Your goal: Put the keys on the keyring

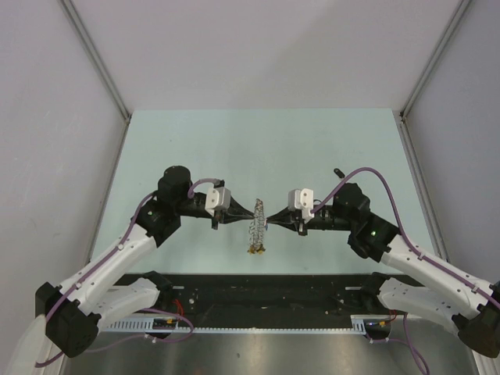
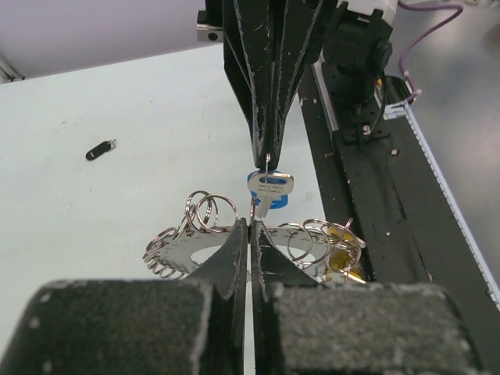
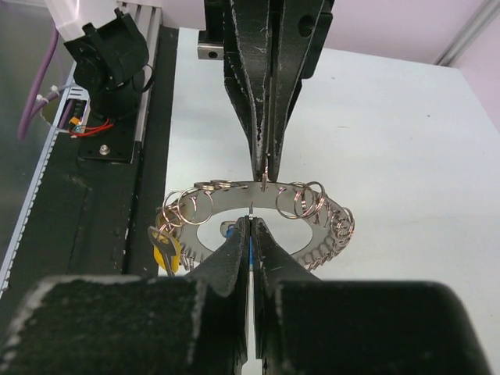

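- White walls (image 1: 250, 47) close in a pale green counter (image 1: 195, 141), which has a black rail (image 1: 273, 289) along its near edge.
- From the left side, the left arm (image 1: 109, 258) reaches inward to the middle of the counter.
- At its tip, the left end effector (image 2: 250, 230) is narrowed right down, its fingers pinched on the flat rim of the keyring (image 3: 230, 199). The right wrist view shows those tips biting the rim from the far side.
- At the centre, the keyring hangs between the two end effectors and appears edge-on from above. It is a flat silvery band with small wire loops all around its outer edge. It hangs clear of the counter.
- Just below it in the top view, the yellow key (image 3: 166, 248) hangs from one of the loops, on the side of the keyring nearest the arm bases.
- Close beside the rim, the blue key (image 2: 271, 190) dangles on a thin wire loop between the two sets of tips.
- Facing the left one, the right end effector (image 3: 251, 226) is also narrowed to nothing, closed on the thin loop that carries the blue key. Its tips come very near those of the left.
- Behind it, the right arm (image 1: 426, 262) stretches back to the right side.
- Farther back and to the right, the black key (image 1: 338, 173) lies alone on the counter, well apart from the keyring.
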